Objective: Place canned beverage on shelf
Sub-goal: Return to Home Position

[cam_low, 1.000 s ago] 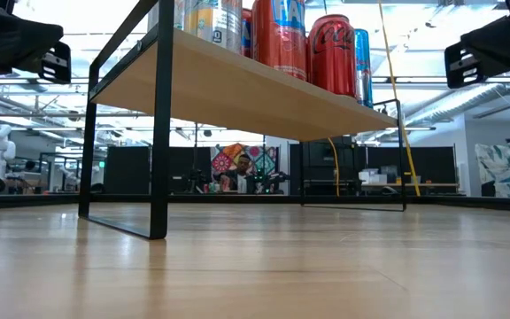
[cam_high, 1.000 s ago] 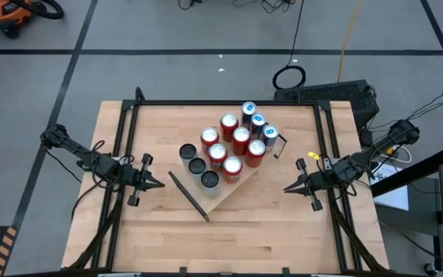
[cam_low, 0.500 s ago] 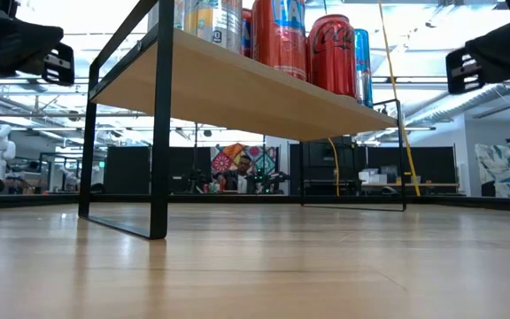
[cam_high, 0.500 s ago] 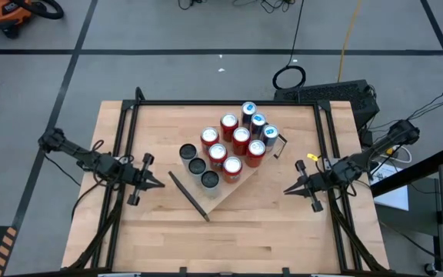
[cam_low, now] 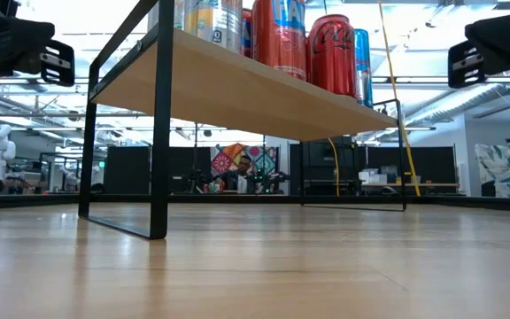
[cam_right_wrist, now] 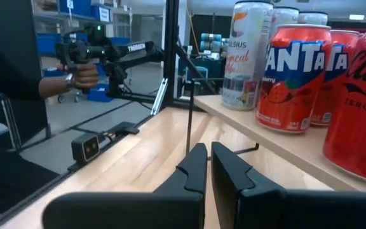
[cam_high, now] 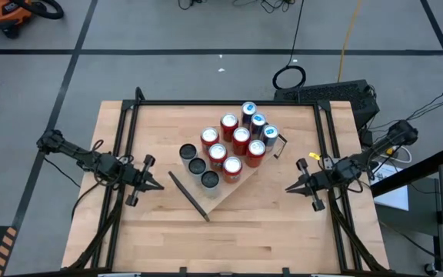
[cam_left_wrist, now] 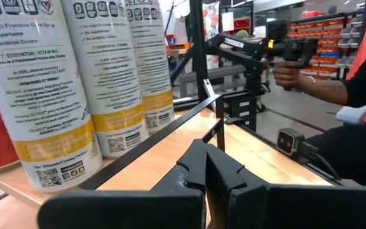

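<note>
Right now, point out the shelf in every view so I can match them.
High view: shelf, lying diagonally at the centre.
Low view: shelf across the upper half, seen from beneath.
Left wrist view: shelf beneath the white cans.
Right wrist view: shelf beneath the red cans.
Shared landmark: the cans standing on it.

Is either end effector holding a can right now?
No, the left end effector and right end effector sit shut and empty on either side of the shelf.
</note>
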`<state>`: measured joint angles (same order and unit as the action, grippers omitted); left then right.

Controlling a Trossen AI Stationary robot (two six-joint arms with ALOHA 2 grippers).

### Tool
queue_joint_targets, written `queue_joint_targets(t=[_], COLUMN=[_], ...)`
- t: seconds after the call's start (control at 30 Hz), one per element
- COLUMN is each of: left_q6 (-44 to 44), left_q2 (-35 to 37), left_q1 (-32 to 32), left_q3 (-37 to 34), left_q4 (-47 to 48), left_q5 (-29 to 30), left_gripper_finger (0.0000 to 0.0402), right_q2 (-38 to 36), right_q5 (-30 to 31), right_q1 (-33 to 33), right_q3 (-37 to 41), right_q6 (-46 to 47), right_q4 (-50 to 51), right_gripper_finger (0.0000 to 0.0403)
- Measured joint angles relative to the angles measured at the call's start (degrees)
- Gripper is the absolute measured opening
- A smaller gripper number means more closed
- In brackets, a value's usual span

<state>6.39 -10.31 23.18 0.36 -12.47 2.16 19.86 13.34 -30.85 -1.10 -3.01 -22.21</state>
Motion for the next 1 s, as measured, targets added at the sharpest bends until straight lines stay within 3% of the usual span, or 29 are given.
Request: queue_joint_targets(t=[0.7, 1.0], left_q6=[0.0, 1.7], left_q2=[0.0, 0.6], left_q1=[0.0, -0.2], left_q3=[0.0, -0.1], left_q4=[1.0, 1.7], left_q5=[1.3, 1.0], left_gripper_finger=[0.0000, 0.0000], right_q2=[-19.4, -19.8], right_q5=[0.0, -0.1], right_q1=[0.0, 0.8], right_q3=[0.2, 0.2], right_q6=[-1.5, -4.7], right_q4=[18.1, 18.5], right_gripper_finger=[0.0000, 0.0000])
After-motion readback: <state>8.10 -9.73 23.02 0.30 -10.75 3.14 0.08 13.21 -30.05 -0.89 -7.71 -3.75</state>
